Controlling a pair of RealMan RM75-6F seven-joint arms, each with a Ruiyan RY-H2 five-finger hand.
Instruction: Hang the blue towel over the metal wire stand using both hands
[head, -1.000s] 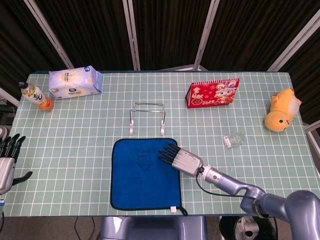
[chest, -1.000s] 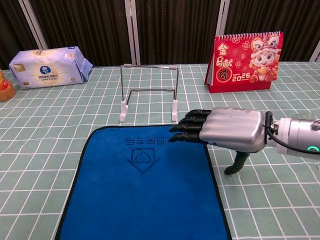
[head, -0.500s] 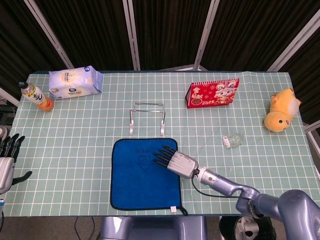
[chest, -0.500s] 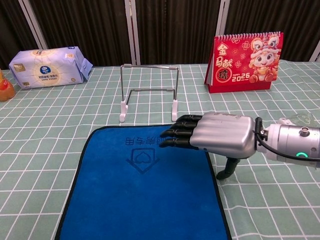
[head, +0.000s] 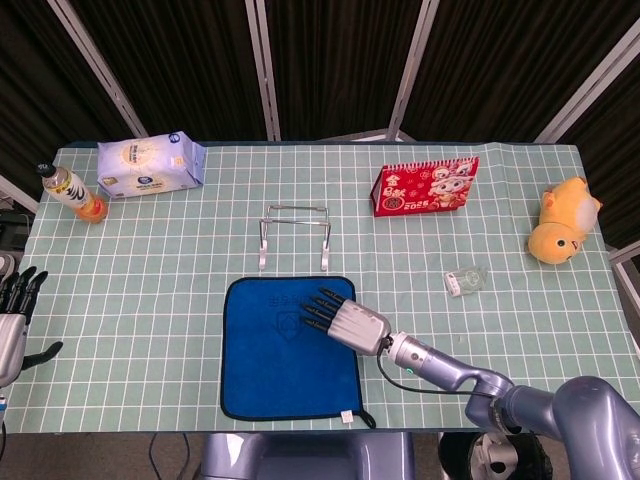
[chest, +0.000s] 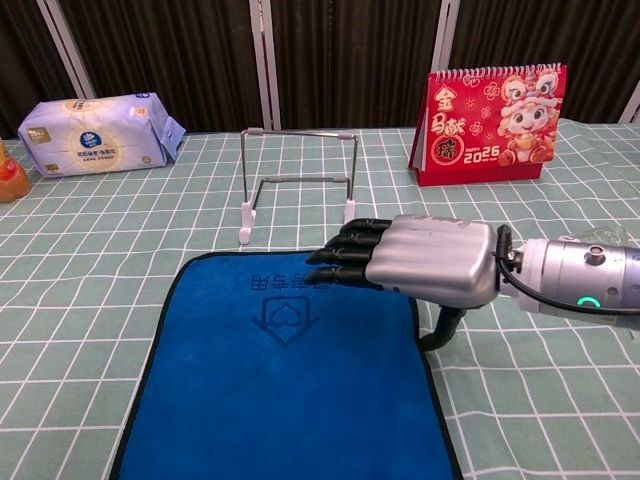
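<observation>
Green gridded worktop (head: 180, 260) carries the blue towel (head: 275, 360), lying flat just in front of the metal wire stand (head: 295, 235). Right robot hand (chest: 420, 262) hovers over the towel's far right corner, fingers straight, holding nothing. Left robot hand (head: 14, 310) sits at the left edge, fingers apart, empty.

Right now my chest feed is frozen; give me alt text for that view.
The right hand hovers flat, fingers extended, over the far right part of the blue towel, which lies spread on the table. The empty metal wire stand stands just beyond it, a red calendar further right.
</observation>
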